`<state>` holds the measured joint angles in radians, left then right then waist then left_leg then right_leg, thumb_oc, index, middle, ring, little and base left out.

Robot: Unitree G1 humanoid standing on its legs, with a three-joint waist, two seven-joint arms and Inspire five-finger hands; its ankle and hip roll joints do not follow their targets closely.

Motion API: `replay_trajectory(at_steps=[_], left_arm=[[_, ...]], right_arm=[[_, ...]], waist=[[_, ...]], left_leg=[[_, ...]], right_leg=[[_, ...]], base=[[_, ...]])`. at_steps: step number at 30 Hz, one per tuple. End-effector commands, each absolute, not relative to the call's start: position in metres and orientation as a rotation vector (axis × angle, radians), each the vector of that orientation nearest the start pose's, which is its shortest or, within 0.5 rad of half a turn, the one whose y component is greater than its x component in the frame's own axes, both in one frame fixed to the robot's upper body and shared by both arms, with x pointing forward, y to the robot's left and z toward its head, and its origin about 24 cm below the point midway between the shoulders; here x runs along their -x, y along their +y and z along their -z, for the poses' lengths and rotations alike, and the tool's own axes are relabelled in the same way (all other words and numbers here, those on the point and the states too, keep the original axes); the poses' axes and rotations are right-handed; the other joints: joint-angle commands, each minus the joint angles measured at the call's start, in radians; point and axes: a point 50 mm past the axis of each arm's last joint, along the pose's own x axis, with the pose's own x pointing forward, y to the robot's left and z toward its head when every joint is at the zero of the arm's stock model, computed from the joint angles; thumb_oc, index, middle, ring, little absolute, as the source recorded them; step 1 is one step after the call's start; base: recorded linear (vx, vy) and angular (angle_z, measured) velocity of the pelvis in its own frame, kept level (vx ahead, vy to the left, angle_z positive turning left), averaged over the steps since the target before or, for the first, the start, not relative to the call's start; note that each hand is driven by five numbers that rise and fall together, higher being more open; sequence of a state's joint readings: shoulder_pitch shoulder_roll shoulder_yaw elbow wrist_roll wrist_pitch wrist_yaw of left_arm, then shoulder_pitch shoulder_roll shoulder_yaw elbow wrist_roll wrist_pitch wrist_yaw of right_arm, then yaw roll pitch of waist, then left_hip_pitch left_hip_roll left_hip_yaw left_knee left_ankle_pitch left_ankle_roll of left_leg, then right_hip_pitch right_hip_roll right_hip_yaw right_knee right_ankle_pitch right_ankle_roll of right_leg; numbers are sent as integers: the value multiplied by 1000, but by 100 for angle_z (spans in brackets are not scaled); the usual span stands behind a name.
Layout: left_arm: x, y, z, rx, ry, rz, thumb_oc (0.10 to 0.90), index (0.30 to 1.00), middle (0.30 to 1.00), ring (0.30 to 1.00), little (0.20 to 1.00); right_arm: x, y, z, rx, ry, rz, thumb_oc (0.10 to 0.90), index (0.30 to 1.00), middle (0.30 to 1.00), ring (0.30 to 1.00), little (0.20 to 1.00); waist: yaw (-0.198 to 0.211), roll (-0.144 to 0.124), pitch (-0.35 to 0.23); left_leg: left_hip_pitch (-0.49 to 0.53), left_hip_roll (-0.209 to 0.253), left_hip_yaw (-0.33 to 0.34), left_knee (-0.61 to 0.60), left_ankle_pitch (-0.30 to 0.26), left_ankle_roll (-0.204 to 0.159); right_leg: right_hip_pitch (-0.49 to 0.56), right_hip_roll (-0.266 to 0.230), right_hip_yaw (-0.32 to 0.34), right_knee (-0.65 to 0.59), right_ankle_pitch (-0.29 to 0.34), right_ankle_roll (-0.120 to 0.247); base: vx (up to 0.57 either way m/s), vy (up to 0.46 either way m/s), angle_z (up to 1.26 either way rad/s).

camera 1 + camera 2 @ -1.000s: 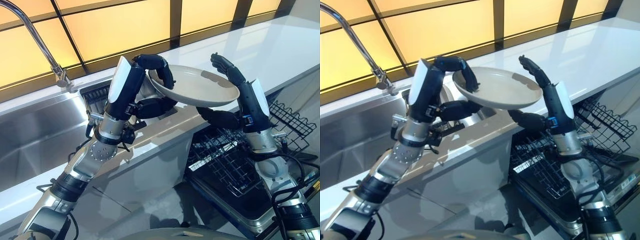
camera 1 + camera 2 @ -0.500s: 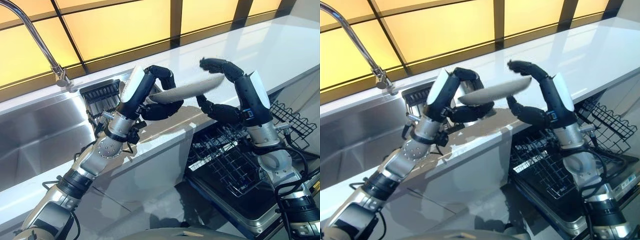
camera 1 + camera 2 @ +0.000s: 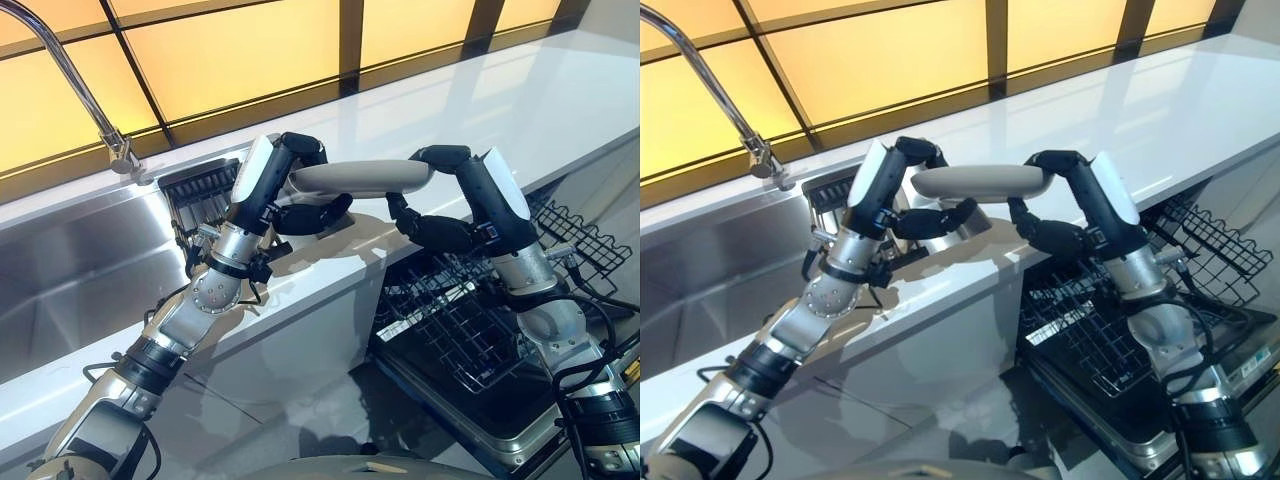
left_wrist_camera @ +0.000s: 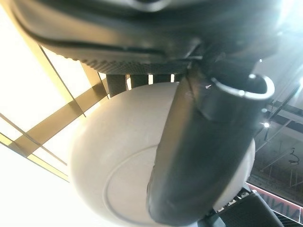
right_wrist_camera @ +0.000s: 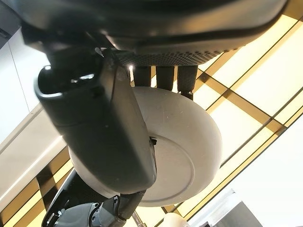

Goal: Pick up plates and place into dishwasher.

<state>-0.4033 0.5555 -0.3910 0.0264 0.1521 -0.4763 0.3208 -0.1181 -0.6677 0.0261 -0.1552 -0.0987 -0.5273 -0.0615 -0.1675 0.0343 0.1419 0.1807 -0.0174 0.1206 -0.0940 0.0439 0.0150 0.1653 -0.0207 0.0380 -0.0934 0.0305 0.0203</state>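
One round, smooth beige plate hangs edge-on above the white countertop, its long axis running from 9 to 3 o'clock. The left hand curls round its 9 o'clock rim, the right hand round its 3 o'clock rim. At 5 o'clock lies one black wire dishwasher rack; at 9 o'clock, one steel sink.

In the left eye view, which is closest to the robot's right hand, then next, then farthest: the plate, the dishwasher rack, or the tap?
1. Plate: held in the right hand, and in the left hand too, above the counter.
2. Dishwasher rack: below the right hand, on the right.
3. Tap: far left, over the sink.
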Motion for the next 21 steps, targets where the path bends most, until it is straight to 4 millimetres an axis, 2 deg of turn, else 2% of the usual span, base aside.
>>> replay_trajectory(at_steps=[1,3,4,5,6,7,21], left_arm=[[-291,119,-200,-516,-1019,218,100,300,300,300,200],[-291,120,-201,-522,-1027,214,100,300,300,300,200],[-291,120,-202,-522,-1031,215,336,502,502,502,436],[-290,120,-202,-520,-1032,219,638,761,761,761,738],[-290,120,-202,-517,-1036,217,638,761,761,761,738],[-288,121,-203,-505,-1049,217,800,900,900,900,900],[-281,130,-212,-473,-1103,168,800,900,900,900,900]], right_arm=[[-239,-203,-234,557,-1105,-84,100,300,300,300,200],[-240,-203,-234,559,-1101,-82,100,300,300,300,200],[-240,-204,-234,560,-1099,-81,100,300,300,300,200],[-240,-204,-234,561,-1098,-79,100,300,300,300,200],[-240,-204,-234,563,-1098,-77,100,300,300,300,200],[-239,-205,-234,568,-1095,-72,100,300,300,300,200],[-236,-217,-230,617,-1090,22,100,300,300,300,200]], waist=[[12,-28,-63],[12,-29,-63],[12,-29,-63],[12,-29,-63],[13,-29,-64],[12,-29,-65],[8,-28,-68]], left_leg=[[38,-56,4,7,-189,64],[38,-56,3,7,-189,64],[38,-56,3,7,-189,64],[38,-56,3,7,-189,64],[38,-56,3,7,-190,65],[37,-56,3,7,-189,65],[36,-55,6,7,-189,63]], right_leg=[[17,99,26,6,-77,0],[18,99,25,6,-77,0],[18,99,25,6,-77,0],[18,99,25,6,-78,0],[18,99,24,6,-78,1],[16,99,25,6,-77,1],[14,100,28,6,-75,2]], base=[[0,0,0],[0,0,0],[0,0,0],[0,0,0],[0,0,0],[0,0,0],[0,0,0]])
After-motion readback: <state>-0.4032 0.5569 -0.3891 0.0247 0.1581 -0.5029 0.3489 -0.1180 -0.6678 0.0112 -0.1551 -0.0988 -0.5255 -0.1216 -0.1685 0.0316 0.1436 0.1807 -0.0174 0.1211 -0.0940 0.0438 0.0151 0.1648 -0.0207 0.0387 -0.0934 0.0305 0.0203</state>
